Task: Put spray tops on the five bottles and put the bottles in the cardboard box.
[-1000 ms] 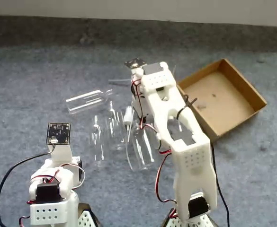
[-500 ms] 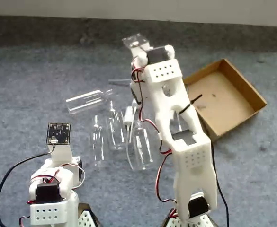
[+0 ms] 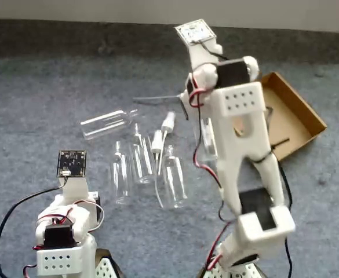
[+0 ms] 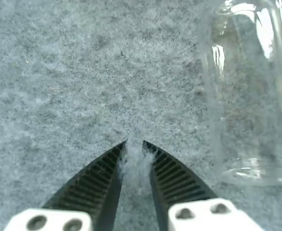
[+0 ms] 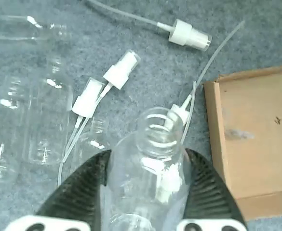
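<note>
Surface: a grey felt-like carpet (image 3: 42,87) covers the table.
Right arm: the white jointed right arm (image 3: 239,116) stands between the loose bottles and the box.
Box: the open, shallow brown cardboard box (image 3: 291,113) lies beside it, with nothing inside.
Left arm: the white left arm (image 3: 65,231) sits at the near corner, well apart from the box.
Loose bottles: four clear plastic bottles (image 3: 140,156) lie uncapped on the carpet; the left wrist view shows one (image 4: 249,96) just beside that arm's jaws.
Held bottle: a fifth clear bottle (image 5: 153,144), neck open, is clamped by the right gripper (image 5: 146,153) near the box's edge. In the high view the arm lies across the grip, and a faint clear shape there may be this bottle.
Left gripper: the left gripper (image 4: 134,143) is nearly closed, holding nothing.
Spray tops: white spray tops (image 5: 119,71) with thin tubes lie loose among the bottles.
</note>
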Tool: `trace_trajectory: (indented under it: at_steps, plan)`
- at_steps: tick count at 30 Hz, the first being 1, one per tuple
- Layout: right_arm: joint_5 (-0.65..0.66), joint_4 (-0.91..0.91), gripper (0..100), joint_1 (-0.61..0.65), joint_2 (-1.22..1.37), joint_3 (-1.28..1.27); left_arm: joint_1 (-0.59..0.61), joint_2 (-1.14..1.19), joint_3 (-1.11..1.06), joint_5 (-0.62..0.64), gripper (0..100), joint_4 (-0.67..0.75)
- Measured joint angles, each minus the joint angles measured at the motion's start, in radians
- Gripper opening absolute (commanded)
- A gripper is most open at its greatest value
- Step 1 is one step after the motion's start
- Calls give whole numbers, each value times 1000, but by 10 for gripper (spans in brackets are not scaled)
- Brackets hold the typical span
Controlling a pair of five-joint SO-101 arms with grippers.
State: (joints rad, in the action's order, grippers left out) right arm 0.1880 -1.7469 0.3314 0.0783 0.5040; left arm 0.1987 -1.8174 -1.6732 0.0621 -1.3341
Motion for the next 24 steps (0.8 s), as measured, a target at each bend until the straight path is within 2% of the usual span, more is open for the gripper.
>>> trace_trajectory:
  at_steps: [19, 24]
  plan:
    - [0, 5, 74, -2, -845, -612, 0, 0, 0, 0, 10, 0]
    - [0, 97, 74, -2, -1096, -848, 0, 0, 0, -8, 11, 0]
